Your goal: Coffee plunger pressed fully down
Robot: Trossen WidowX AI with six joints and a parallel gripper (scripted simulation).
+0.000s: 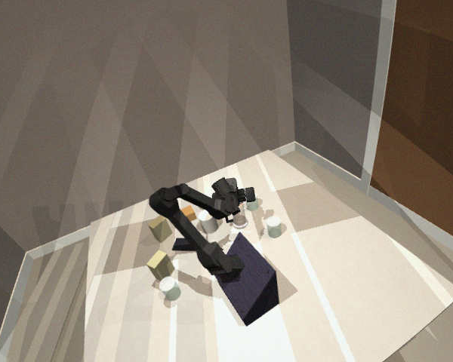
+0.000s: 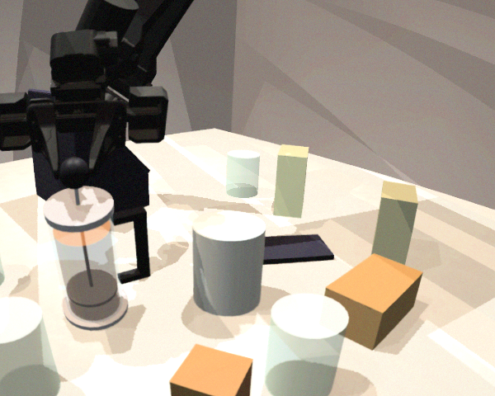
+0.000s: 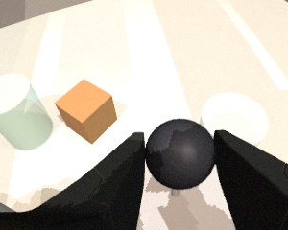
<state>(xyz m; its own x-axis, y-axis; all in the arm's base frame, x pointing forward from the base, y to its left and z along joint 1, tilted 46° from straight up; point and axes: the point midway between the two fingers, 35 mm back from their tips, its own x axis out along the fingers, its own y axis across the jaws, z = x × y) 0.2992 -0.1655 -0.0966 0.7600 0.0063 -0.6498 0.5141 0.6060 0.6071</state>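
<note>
The coffee press (image 1: 239,221) (image 2: 86,260) stands upright, with a clear body, a pale lid (image 2: 79,207) and a black handle (image 2: 142,242). Its round black plunger knob (image 2: 70,174) (image 3: 180,160) is a little above the lid, with a short length of rod showing between them. The dark filter disc (image 2: 91,285) sits low in the body, near the base. My gripper (image 2: 74,168) (image 3: 179,140) points down over the press and is shut on the knob, one finger on each side. The fingertips are above the lid.
A grey cylinder (image 1: 208,222) (image 2: 228,266) stands close beside the press on the handle side. Several pale green glasses (image 1: 274,227) (image 2: 306,345) (image 3: 21,115), orange blocks (image 2: 374,283) (image 3: 86,110), yellow-green blocks (image 1: 160,265) (image 2: 290,183) and a dark flat slab (image 2: 296,249) are around.
</note>
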